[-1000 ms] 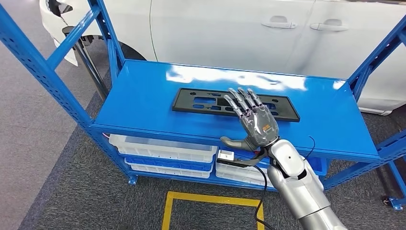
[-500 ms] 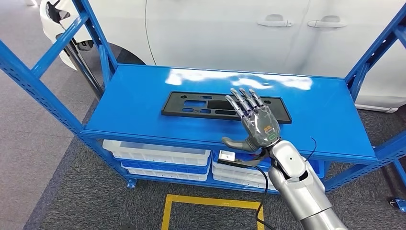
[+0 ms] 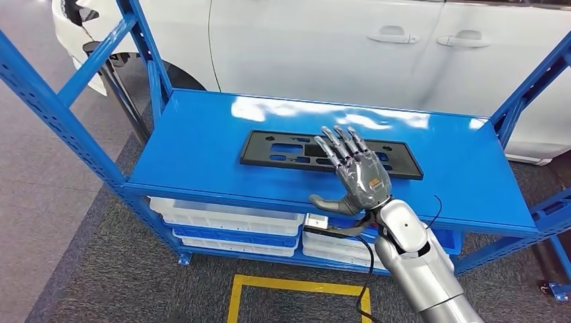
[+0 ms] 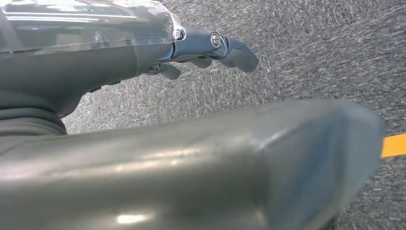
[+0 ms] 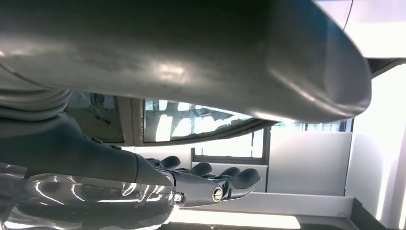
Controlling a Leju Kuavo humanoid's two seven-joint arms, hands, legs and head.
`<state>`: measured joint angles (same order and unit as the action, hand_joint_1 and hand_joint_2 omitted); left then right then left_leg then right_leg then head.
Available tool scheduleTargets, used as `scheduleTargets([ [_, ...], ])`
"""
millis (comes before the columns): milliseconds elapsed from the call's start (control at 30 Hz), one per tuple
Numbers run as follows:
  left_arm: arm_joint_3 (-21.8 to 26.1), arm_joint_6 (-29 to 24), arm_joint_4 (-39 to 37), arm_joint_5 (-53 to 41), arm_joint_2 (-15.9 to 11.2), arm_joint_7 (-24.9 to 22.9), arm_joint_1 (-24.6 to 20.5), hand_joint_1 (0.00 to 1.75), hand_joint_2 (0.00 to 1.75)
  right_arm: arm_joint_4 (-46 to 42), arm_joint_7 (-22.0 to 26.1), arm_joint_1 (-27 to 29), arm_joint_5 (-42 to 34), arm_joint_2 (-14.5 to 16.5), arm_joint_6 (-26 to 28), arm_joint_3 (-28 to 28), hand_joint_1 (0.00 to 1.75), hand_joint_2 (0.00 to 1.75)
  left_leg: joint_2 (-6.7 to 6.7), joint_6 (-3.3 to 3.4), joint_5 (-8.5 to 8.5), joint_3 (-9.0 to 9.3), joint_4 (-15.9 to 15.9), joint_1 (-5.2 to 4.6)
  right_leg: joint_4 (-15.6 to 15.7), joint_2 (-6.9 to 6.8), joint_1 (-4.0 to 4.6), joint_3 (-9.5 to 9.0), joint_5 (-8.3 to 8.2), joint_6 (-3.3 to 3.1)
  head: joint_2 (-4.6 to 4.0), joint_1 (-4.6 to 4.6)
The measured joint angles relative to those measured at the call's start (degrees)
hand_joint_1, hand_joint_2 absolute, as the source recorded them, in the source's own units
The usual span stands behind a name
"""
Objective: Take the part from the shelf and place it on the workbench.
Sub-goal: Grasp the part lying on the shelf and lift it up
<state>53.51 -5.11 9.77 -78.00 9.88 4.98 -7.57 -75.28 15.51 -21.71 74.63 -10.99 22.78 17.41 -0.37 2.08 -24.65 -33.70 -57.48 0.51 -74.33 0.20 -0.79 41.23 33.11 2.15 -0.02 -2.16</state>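
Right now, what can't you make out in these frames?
- Head view: the right hand covers the middle of the black part; contact unclear.
- Head view: white bins under the blue shelf; contents hidden.
- Left wrist view: the left hand hangs over carpet, its thumb blurred.

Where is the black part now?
In the head view, the black part lies flat mid-shelf on the blue shelf, partly behind the right robot hand.

A car workshop — white car [image 3: 323,47], blue steel shelf [image 3: 202,145], stacked parts trays [image 3: 229,219].
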Motion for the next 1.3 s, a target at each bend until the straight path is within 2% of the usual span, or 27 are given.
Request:
scheduleTargets([
  [33, 0.0, 0.0, 0.0, 0.0, 0.0, 0.0, 0.0, 0.0, 0.0, 0.0, 0.0, 0.1, 0.1, 0.0, 0.0, 0.0, 0.0, 0.0, -0.02, -0.05, -0.1, 0.07, -0.1, 0.0, 1.1, -0.02, -0.03, -0.25, -1.36, 0.0, 0.0, -0.01],
  [100, 0.0, 0.1, 0.0, 0.0, 0.0, 0.0, 0.0, 0.0, 0.0, 0.0, 0.0, -0.1, 0.2, 0.0, 0.0, 0.0, 0.0, 0.0, -0.07, -0.31, -0.42, 0.3, -0.3, 0.0, 8.7, -0.08, -0.03, -3.52, -5.68, -0.3, 0.0, 0.0],
  [133, 0.0, 0.1, 0.0, 0.0, 0.0, 0.0, -0.1, 0.0, 0.0, 0.0, 0.0, -0.2, 0.2, 0.0, 0.0, 0.0, 0.0, 0.0, -0.09, -0.53, -0.62, 0.34, -0.5, -0.11, 12.4, -0.11, 0.09, -5.2, -7.16, -0.55, 0.0, 0.0],
  [167, 0.0, 0.1, 0.0, 0.0, 0.0, 0.0, -0.1, 0.0, 0.0, 0.1, 0.1, -0.3, 0.3, 0.0, 0.0, 0.0, 0.0, 0.0, -0.09, -0.77, -0.76, 0.34, -0.6, -0.2, 14.9, -0.13, 0.22, -6.32, -7.94, -0.81, 0.0, 0.0],
  [233, 0.0, 0.2, 0.0, 0.0, 0.0, 0.0, -0.1, 0.0, 0.0, 0.1, 0.1, -0.3, 0.4, 0.0, 0.0, 0.0, 0.0, 0.0, -0.08, -1.32, -0.88, 0.34, -0.6, -0.33, 16.1, -0.08, 0.52, -6.8, -7.93, -1.3, 0.0, -0.01],
  [300, 0.0, 0.2, 0.0, 0.0, 0.0, 0.0, -0.1, 0.0, 0.0, 0.1, 0.1, -0.5, 0.4, 0.0, 0.0, 0.0, 0.0, 0.0, -0.04, -1.93, -1.2, 0.37, -0.7, -0.28, 16.4, -0.05, 0.31, -6.95, -8.07, -1.91, 0.0, 0.0],
  [333, 0.0, 0.2, 0.0, 0.0, 0.0, 0.0, -0.2, 0.0, 0.0, 0.1, 0.1, -0.6, 0.4, 0.1, -0.1, 0.0, 0.0, 0.0, -0.02, -2.23, -1.96, -0.01, -1.8, -0.26, 16.6, -0.09, 0.17, -7.08, -8.13, -2.27, 0.0, 0.0],
  [400, 0.0, 0.2, 0.0, 0.0, 0.0, 0.0, -0.2, 0.0, 0.0, 0.2, 0.2, -0.8, 0.7, 0.2, -0.2, 0.0, 0.0, 0.0, 0.01, -2.79, -5.14, -2.55, -7.5, -0.11, 16.8, -0.18, 0.03, -7.27, -8.15, -2.78, 0.0, 0.0],
  [467, 0.0, 0.3, 0.0, 0.0, 0.0, 0.0, -0.2, 0.0, 0.0, 0.6, 0.2, -0.9, 1.5, 0.3, -0.7, 0.1, 0.0, 0.0, 0.02, -3.18, -8.25, -6.2, -15.1, 0.02, 16.8, -0.21, 0.09, -7.3, -8.06, -2.96, 0.0, -0.01],
  [500, 0.0, 0.4, 0.0, 0.0, -0.1, 0.0, -0.2, 0.0, 0.0, 0.9, 0.2, -1.0, 2.0, 0.3, -1.0, 0.1, 0.0, 0.0, 0.03, -3.28, -8.47, -7.2, -16.9, 0.07, 16.8, -0.21, 0.1, -7.33, -8.02, -2.98, 0.0, -0.01],
  [533, 0.0, 0.5, 0.0, 0.0, -0.1, 0.0, -0.2, 0.0, 0.0, 1.2, 0.2, -1.0, 2.5, 0.3, -1.3, 0.1, 0.0, 0.0, 0.03, -3.29, -7.56, -7.15, -16.6, 0.12, 16.8, -0.2, 0.1, -7.4, -7.98, -2.95, 0.0, -0.01],
  [567, 0.0, 0.5, 0.0, 0.0, -0.1, 0.0, -0.2, 0.0, 0.0, 1.5, 0.2, -1.0, 3.0, 0.3, -1.5, 0.2, 0.0, 0.0, 0.04, -3.22, -5.67, -5.98, -13.9, 0.15, 16.7, -0.17, 0.1, -7.54, -7.9, -2.87, 0.0, -0.01],
  [633, 0.0, 0.5, 0.0, 0.0, -0.1, 0.0, -0.3, 0.0, 0.0, 2.4, 0.0, -1.3, 3.9, 0.3, -1.6, 0.2, 0.0, 0.0, 0.05, -2.84, -1.81, -2.14, -5.7, 0.08, 16.6, -0.1, 0.2, -7.82, -7.64, -2.51, 0.0, -0.01],
  [667, 0.0, 0.6, 0.0, 0.0, -0.1, 0.1, -0.4, 0.0, 0.0, 3.0, -0.1, -1.6, 4.3, 0.3, -1.7, 0.3, 0.0, 0.0, 0.04, -2.55, -0.83, -0.72, -2.7, 0.01, 16.6, -0.06, 0.3, -7.84, -7.56, -2.24, 0.0, -0.01],
  [700, 0.0, 0.6, 0.0, 0.0, -0.1, 0.1, -0.5, 0.0, 0.0, 3.6, -0.2, -1.9, 4.7, 0.3, -1.7, 0.4, 0.0, 0.0, 0.01, -2.25, -0.57, -0.02, -1.1, -0.08, 16.5, -0.03, 0.41, -7.79, -7.53, -1.96, 0.0, 0.0],
  [800, 0.0, 0.6, 0.0, 0.3, -0.1, 0.2, -0.5, 0.0, 0.0, 6.1, -0.5, -3.0, 6.1, 0.3, -1.7, 0.9, 0.0, 0.0, -0.05, -1.26, -0.55, 0.16, -0.4, -0.08, 16.5, -0.03, 0.39, -7.72, -7.48, -1.01, 0.0, 0.01],
  [833, 0.0, 0.6, 0.0, 0.4, -0.1, 0.2, -0.5, 0.0, 0.0, 7.2, -0.7, -3.5, 6.7, 0.3, -1.7, 1.2, 0.0, 0.0, -0.04, -0.86, -0.41, 0.28, -0.2, 0.0, 15.8, -0.06, 0.31, -7.43, -6.89, -0.71, 0.0, 0.01],
  [900, 0.0, 0.6, 0.0, 0.5, -0.1, 0.3, -0.6, 0.0, 0.0, 9.5, -1.0, -4.5, 7.7, 0.2, -1.6, 1.8, 0.0, 0.0, 0.0, -0.3, -0.18, 0.46, 0.2, 0.1, 10.9, -0.11, 0.11, -5.18, -4.05, -0.22, 0.0, 0.01],
  [967, 0.0, 0.6, 0.0, 0.6, -0.1, 0.4, -0.6, 0.0, 0.0, 12.3, -1.3, -5.4, 8.8, 0.1, -1.6, 2.6, 0.0, 0.0, 0.0, -0.09, -0.21, 0.44, 0.2, 0.04, 3.0, -0.12, 0.06, -1.28, -0.79, 0.09, 0.0, 0.01],
  [1000, 0.0, 0.7, 0.0, 0.6, -0.1, 0.4, -0.5, 0.0, 0.0, 13.7, -1.5, -5.7, 9.3, 0.1, -1.6, 3.1, 0.0, 0.0, -0.02, -0.07, -0.24, 0.45, 0.2, 0.01, 0.5, -0.12, 0.04, 0.07, -0.29, 0.18, 0.0, 0.01],
  [1033, 0.0, 0.7, 0.0, 0.6, -0.2, 0.5, -0.5, 0.0, 0.0, 15.0, -1.7, -6.1, 9.7, 0.0, -1.6, 3.5, 0.0, 0.0, -0.05, -0.06, -0.28, 0.48, 0.1, 0.0, 0.2, -0.13, 0.04, 0.37, -0.97, 0.17, 0.0, 0.01],
  [1067, 0.0, 0.7, 0.0, 0.7, -0.2, 0.6, -0.5, 0.0, 0.0, 16.3, -1.8, -6.6, 10.1, 0.0, -1.6, 3.9, 0.0, 0.44, -0.09, -0.1, -0.35, 0.54, 0.0, -0.01, 2.3, -0.13, 0.04, -0.49, -2.68, 0.07, 0.0, 0.01],
  [1133, 0.0, 0.8, 0.0, 0.7, -0.1, 0.6, -0.5, 0.0, 0.0, 18.5, -2.1, -7.9, 10.6, 0.1, -1.6, 4.6, 0.0, 1.31, -0.14, -0.33, -0.59, 0.66, -0.1, -0.03, 10.3, -0.13, 0.09, -4.25, -6.73, -0.41, 0.0, 0.01],
  [1167, 0.0, 0.9, 0.0, 0.7, -0.1, 0.7, -0.5, 0.0, 0.0, 19.6, -2.1, -8.6, 10.7, 0.1, -1.6, 4.8, 0.0, 1.75, -0.14, -0.53, -0.71, 0.56, -0.3, -0.16, 13.7, -0.14, 0.24, -5.72, -7.93, -0.7, 0.0, 0.01],
  [1200, 0.1, 0.9, 0.0, 0.7, -0.1, 0.7, -0.6, 0.0, 0.0, 20.5, -2.2, -9.1, 10.8, 0.1, -1.6, 5.1, 0.0, 1.75, -0.13, -0.78, -0.77, 0.41, -0.4, -0.2, 15.7, -0.14, 0.38, -6.52, -8.42, -0.97, 0.0, 0.01],
  [1267, 0.1, 0.9, 0.0, 0.7, -0.1, 0.7, -0.6, 0.0, 0.0, 22.2, -2.3, -9.9, 10.8, 0.1, -1.6, 5.6, 0.0, 1.75, -0.12, -1.31, -0.8, 0.16, -0.5, -0.3, 16.4, -0.1, 0.64, -6.52, -8.35, -1.41, 0.0, 0.0],
  [1300, 0.1, 0.9, 0.0, 0.7, -0.1, 0.8, -0.5, 0.0, 0.0, 23.3, -2.3, -10.5, 10.8, 0.2, -1.5, 5.8, 0.0, 1.75, -0.12, -1.59, -0.91, 0.12, -0.5, -0.25, 16.4, -0.08, 0.49, -6.54, -8.4, -1.67, 0.0, 0.0],
])
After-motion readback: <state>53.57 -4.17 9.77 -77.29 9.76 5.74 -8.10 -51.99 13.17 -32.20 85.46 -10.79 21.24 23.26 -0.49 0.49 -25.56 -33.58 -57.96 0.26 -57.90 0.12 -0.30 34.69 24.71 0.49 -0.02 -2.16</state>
